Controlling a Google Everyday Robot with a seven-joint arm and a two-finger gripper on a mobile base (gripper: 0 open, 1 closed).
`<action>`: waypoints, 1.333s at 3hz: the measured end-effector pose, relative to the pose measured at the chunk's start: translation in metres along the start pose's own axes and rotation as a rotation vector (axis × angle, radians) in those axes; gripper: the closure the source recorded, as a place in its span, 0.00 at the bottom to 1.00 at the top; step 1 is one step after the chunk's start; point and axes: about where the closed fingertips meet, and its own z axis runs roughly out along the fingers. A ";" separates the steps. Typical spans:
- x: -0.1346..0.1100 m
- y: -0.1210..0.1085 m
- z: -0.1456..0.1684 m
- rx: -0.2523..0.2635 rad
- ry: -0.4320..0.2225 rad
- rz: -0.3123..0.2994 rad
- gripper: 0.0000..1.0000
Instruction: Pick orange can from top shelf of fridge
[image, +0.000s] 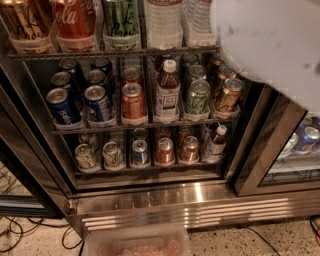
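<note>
The orange can, tall and copper-orange with dark script, stands at the far left of the top shelf of the open fridge. Its top is cut off by the picture's edge. A red Coca-Cola can stands right of it, then a green can and clear water bottles. A large white blurred part of my arm fills the top right corner, far right of the orange can. My gripper does not show in this view.
The middle rack holds blue cans, a red-orange can, a bottle and green cans. The lower rack holds short cans. A glass door frame stands at right. A plastic bin and cables lie on the floor.
</note>
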 end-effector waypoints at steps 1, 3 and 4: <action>0.005 -0.022 0.015 0.032 0.085 -0.153 1.00; 0.010 -0.023 -0.011 0.083 0.162 -0.206 1.00; -0.011 -0.029 -0.020 0.192 0.190 -0.285 1.00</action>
